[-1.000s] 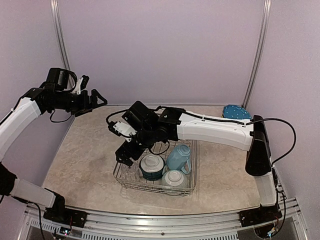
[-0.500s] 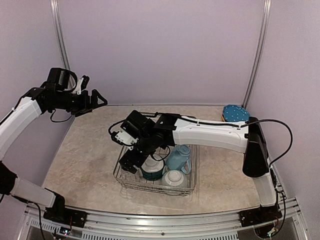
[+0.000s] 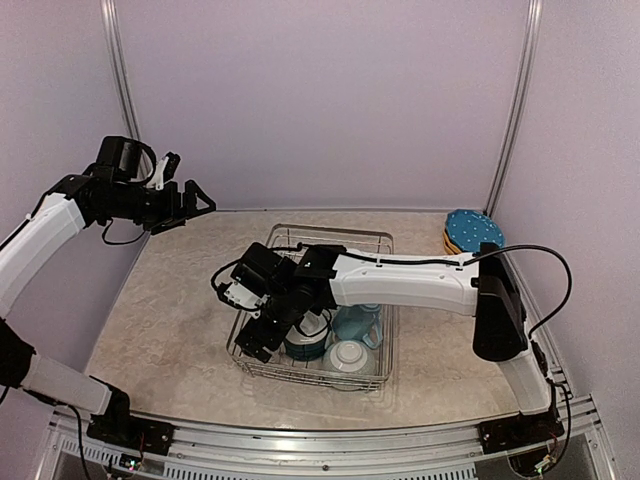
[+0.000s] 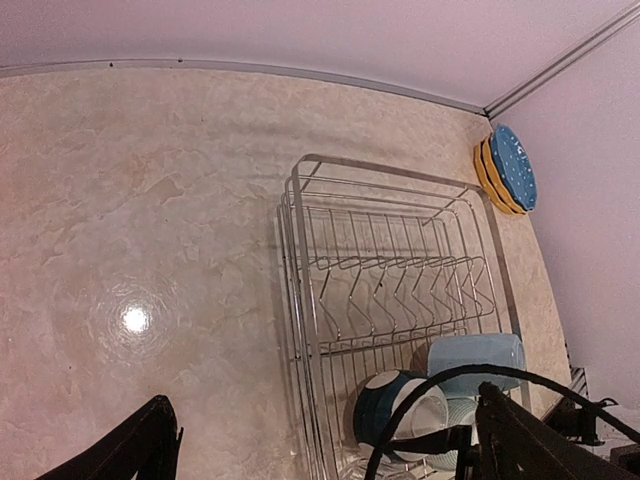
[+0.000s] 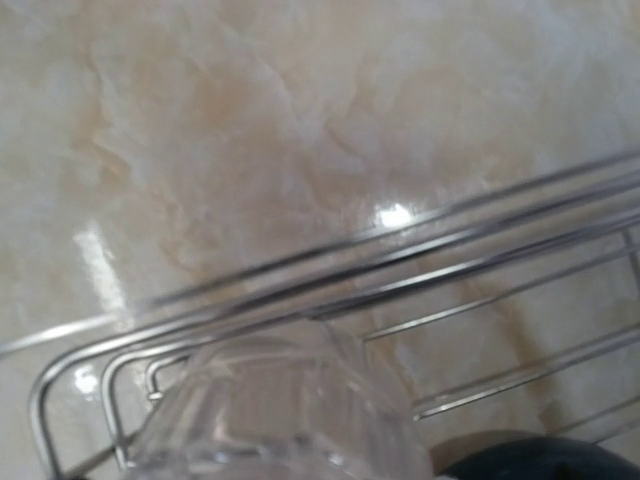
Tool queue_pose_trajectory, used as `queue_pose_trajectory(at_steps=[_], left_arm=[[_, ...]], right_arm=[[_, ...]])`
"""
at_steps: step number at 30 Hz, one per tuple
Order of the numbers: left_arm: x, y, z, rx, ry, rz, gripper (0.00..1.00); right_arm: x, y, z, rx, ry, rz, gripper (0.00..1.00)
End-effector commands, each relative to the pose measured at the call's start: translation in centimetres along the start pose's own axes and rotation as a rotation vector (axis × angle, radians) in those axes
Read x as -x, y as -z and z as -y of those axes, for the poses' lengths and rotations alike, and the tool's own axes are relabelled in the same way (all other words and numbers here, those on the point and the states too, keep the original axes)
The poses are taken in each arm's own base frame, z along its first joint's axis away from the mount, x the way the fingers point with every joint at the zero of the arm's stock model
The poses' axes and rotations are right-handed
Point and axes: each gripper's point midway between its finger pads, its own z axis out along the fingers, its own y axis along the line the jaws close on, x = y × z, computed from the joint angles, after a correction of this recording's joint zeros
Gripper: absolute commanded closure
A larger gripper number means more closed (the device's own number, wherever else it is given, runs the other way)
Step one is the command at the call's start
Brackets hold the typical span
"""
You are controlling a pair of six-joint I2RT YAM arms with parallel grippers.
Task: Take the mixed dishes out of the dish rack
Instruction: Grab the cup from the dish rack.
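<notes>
The dish rack (image 3: 330,229) stands mid-table, its plate prongs (image 4: 400,285) bare. In its near half lie a teal bowl (image 3: 304,341), a pale bowl (image 3: 348,356) and a light blue mug (image 3: 358,322). My right gripper (image 3: 254,338) reaches down into the rack's near-left corner, its fingers apart. In the right wrist view a clear glass (image 5: 285,410) fills the lower frame against the rack's wires (image 5: 400,272); the fingers themselves do not show there. My left gripper (image 3: 192,212) hangs open high over the table's left, nothing between its fingers (image 4: 135,450).
A blue plate (image 3: 472,225) on yellow-orange plates (image 3: 452,243) leans in the far-right corner, also in the left wrist view as plates (image 4: 510,168). The right arm's black cable (image 4: 450,385) arcs over the bowl (image 4: 400,410) and mug (image 4: 475,358). Walls close the back and sides.
The right arm has moved down and slightly nearer, over the rack's left side. The left arm has stayed still.
</notes>
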Motion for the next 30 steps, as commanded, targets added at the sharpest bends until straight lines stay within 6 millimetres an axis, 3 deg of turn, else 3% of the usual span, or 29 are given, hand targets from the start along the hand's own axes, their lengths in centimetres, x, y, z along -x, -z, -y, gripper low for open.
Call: queue_pose_trajectory(at_steps=[1, 8, 17, 30], left_arm=[[0.5, 0.4, 0.1, 0.002, -0.001, 0.008, 0.01], [0.5, 0.5, 0.0, 0.005, -0.001, 0.011, 0.01], [0.5, 0.5, 0.0, 0.005, -0.001, 0.009, 0.01], [0.5, 0.5, 0.1, 0.005, -0.002, 0.011, 0.01]], right_arm=[[-0.8, -0.7, 0.6, -0.066, 0.006, -0.04, 0.06], [-0.9, -1.0, 0.6, -0.065, -0.004, -0.049, 0.23], [2.0, 1.8, -0.5, 0.003, -0.029, 0.081, 0.54], [5.8, 5.6, -0.1, 0.03, -0.067, 0.258, 0.76]])
